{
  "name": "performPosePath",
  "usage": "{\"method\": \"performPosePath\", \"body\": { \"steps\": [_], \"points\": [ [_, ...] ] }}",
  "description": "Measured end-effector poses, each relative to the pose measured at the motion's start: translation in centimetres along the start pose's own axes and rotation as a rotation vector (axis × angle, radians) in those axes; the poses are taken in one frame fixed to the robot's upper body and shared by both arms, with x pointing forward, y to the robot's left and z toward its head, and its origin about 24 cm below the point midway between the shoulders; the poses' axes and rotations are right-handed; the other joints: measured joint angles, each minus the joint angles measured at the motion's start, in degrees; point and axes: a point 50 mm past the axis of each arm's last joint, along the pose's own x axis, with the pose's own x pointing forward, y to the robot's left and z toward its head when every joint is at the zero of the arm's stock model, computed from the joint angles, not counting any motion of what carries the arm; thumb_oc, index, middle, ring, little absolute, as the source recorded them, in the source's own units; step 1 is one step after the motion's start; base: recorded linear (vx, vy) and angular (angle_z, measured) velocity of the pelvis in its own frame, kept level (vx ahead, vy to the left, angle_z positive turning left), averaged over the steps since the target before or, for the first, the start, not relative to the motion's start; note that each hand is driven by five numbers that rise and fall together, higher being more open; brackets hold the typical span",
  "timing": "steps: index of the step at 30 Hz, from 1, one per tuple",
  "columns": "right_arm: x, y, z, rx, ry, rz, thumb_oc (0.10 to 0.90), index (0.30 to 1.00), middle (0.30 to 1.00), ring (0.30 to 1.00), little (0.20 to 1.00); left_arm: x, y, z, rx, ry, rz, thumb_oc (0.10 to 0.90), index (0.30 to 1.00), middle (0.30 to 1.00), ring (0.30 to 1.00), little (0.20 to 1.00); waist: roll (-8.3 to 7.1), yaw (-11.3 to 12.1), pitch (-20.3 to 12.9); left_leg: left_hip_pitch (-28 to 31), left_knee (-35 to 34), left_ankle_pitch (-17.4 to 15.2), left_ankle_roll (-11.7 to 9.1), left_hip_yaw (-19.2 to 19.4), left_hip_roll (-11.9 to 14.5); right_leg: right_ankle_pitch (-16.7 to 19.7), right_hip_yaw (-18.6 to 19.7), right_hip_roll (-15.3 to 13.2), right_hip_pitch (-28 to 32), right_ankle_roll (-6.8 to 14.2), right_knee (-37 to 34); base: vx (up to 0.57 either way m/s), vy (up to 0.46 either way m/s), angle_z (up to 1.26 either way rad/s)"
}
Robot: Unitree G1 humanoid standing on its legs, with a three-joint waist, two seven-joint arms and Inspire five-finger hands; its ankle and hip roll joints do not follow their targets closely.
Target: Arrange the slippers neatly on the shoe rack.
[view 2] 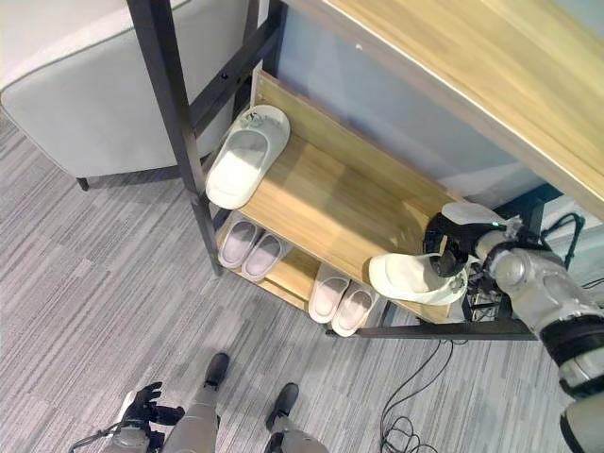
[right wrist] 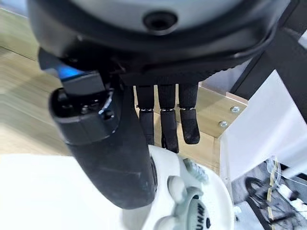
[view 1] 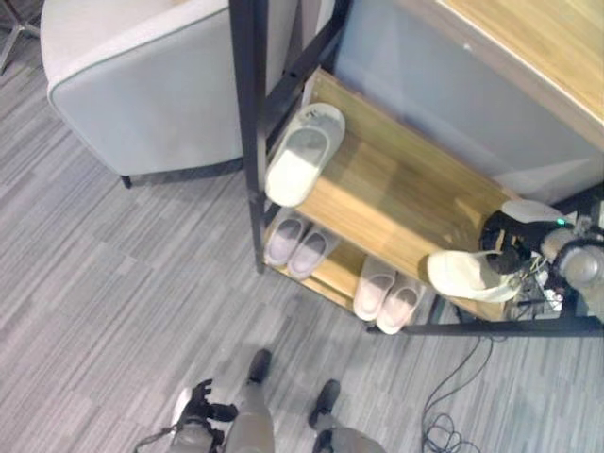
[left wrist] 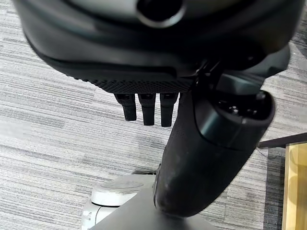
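Note:
One white slipper [view 1: 304,156] lies on the wooden upper shelf [view 1: 396,193] of the shoe rack, at its left end. A second white slipper [view 1: 469,276] sits at the shelf's right front edge, sticking out a little over it. My right hand [view 1: 505,247] is at that slipper's right end. In the right wrist view the thumb [right wrist: 115,153] reaches into the slipper's opening [right wrist: 57,191] and the fingers [right wrist: 168,124] reach down behind its rim. My left hand [view 1: 198,411] hangs low over the floor with relaxed fingers [left wrist: 146,108], holding nothing.
Two pairs of small pale slippers [view 1: 298,245] [view 1: 387,294] stand on the lower shelf. A black frame post [view 1: 250,123] rises at the rack's left front. A grey armchair [view 1: 142,85] stands left of the rack, and a wooden top [view 1: 538,38] overhangs the back right.

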Motion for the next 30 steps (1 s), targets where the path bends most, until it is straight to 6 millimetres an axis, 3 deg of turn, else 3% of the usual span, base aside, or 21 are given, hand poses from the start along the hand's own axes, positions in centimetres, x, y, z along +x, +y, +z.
{"method": "performPosePath", "body": {
  "steps": [6, 16, 25, 30],
  "points": [
    [-1.2, 0.3, 1.1, -0.096, -0.081, -0.115, 0.4, 0.3, 0.3, 0.3, 0.3, 0.0, 0.2, 0.2, 0.04, -0.023, 0.032, 0.8, 0.9, 0.9, 0.9, 0.9, 0.32, -0.3, 0.5, 1.3, 0.0, 0.0, 0.0, 0.1, 0.1, 0.0, 0.2, 0.2, 1.2, 0.0, 0.0, 0.0, -0.004, -0.01],
    [-2.3, -1.1, 6.5, -0.262, -0.361, -0.302, 0.4, 0.3, 0.3, 0.3, 0.3, -0.1, 0.1, 1.0, 0.125, -0.09, 0.071, 0.8, 0.9, 0.9, 0.9, 0.9, 0.59, 1.3, 1.2, 3.2, -0.2, 0.2, -0.1, -0.8, 0.1, -0.2, -0.7, 0.3, 3.6, 0.1, 0.0, 0.03, -0.018, 0.05],
    [0.2, -1.1, 10.4, -0.544, -0.492, -0.337, 0.4, 0.3, 0.3, 0.3, 0.3, -0.1, 0.0, 0.9, 0.202, -0.107, 0.085, 0.8, 0.9, 0.9, 0.9, 0.9, -0.38, 3.8, 1.6, 2.9, -0.2, 0.8, -0.6, -2.9, 0.0, -0.3, -2.4, 0.5, 4.3, 0.3, 0.0, 0.01, -0.021, 0.11],
    [1.1, -1.0, 12.5, -0.549, -0.546, -0.409, 0.4, 0.3, 0.3, 0.3, 0.3, -0.3, -0.1, 0.3, 0.233, -0.096, 0.102, 0.8, 0.9, 0.9, 0.9, 0.9, -0.24, 5.8, 2.2, 2.5, -0.2, 1.3, -0.3, -3.6, -0.4, -0.4, -3.2, 0.3, 4.3, 0.4, 0.0, 0.0, 0.01, 0.08]
  ]
}}
